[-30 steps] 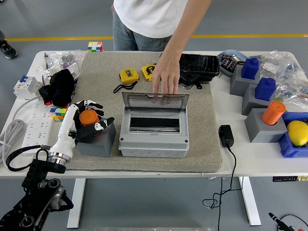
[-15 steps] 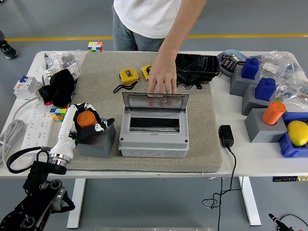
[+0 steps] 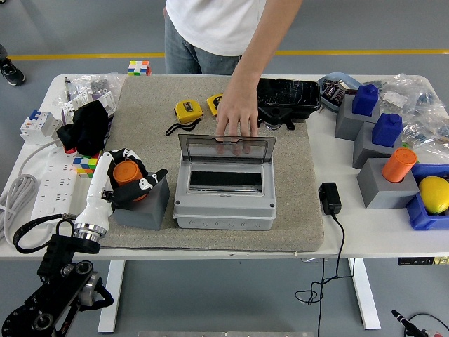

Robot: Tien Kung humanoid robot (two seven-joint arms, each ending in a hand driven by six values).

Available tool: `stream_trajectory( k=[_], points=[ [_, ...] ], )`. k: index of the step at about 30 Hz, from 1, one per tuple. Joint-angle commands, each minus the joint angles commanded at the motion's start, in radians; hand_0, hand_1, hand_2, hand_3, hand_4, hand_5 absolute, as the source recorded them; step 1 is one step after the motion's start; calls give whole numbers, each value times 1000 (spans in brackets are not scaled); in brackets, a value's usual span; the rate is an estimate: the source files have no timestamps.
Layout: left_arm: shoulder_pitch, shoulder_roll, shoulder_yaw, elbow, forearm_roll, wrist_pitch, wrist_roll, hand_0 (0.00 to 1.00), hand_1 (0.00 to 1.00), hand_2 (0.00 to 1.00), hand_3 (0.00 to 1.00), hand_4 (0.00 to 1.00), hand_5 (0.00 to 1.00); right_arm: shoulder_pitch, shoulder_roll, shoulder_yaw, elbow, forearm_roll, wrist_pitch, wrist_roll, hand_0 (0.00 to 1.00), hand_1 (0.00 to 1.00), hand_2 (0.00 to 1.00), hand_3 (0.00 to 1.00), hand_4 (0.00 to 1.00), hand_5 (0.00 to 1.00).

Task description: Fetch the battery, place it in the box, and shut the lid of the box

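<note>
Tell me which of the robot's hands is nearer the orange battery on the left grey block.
Left. The left hand is wrapped around the orange battery standing on the grey block, left of the box. The right hand is far off in the bottom-right corner of the view, so only the left is at the battery.

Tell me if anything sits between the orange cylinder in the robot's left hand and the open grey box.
Nothing visible does. The left hand is wrapped around the orange cylindrical battery on its grey block, and bare mat separates it from the grey plastic box. The person's hand holds the clear lid up, behind the opening.
</note>
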Motion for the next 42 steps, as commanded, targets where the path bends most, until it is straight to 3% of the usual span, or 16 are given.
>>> stream_trajectory(
  k=[2, 19, 25, 29, 34, 42],
  points=[
    [-5, 1, 2, -1, -11, 1, 0, 48, 47, 102, 102, 818, 194, 0, 1, -2, 0, 2, 0, 0, 853, 785, 767, 837, 998, 998],
    [-76, 14, -7, -23, -32, 14, 10, 48, 44, 95, 97, 772, 209, 2, -2, 6, 0, -2, 0, -1, 852, 785, 767, 836, 998, 998],
    [-85, 52, -12, -60, 30, 25, 42, 49, 45, 92, 97, 755, 206, 5, -6, 0, 0, 2, -1, 0, 853, 785, 767, 836, 998, 998],
    [-91, 101, -22, -126, 151, 46, 96, 54, 49, 93, 102, 746, 204, 6, -8, 2, 0, 0, -1, 0, 853, 785, 767, 836, 998, 998],
    [-93, 159, -18, -269, 364, 66, 186, 55, 51, 98, 106, 735, 206, 4, -10, 4, 0, -4, 0, -2, 853, 785, 767, 836, 998, 998],
    [-109, 231, 109, -448, 696, 46, 308, 59, 55, 100, 107, 719, 205, 7, -10, -8, 0, 8, -2, 0, 853, 786, 767, 837, 998, 998]
  ],
)
